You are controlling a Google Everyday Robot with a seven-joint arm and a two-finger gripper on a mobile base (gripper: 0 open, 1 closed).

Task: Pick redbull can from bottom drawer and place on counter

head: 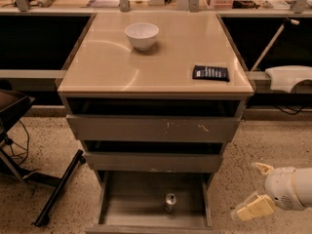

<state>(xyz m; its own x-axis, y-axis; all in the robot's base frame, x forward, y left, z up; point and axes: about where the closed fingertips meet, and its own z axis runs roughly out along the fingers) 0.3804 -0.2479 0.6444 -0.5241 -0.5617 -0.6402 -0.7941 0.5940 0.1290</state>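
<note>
The redbull can point(170, 202) stands upright on the floor of the open bottom drawer point(131, 201), right of its middle. The counter point(117, 65) is the glossy tan top of the grey cabinet above it. My gripper point(254, 189) is low at the right, outside the cabinet and level with the bottom drawer. Its two pale fingers point(253, 208) are spread apart and hold nothing. It is well to the right of the can.
A white bowl point(142, 35) sits on the counter at the back middle, a dark flat packet point(210, 72) near its right edge. A cluttered ledge point(97, 4) runs behind. A black stand's legs point(58, 191) lie on the floor at left. A white object point(288, 77) is at right.
</note>
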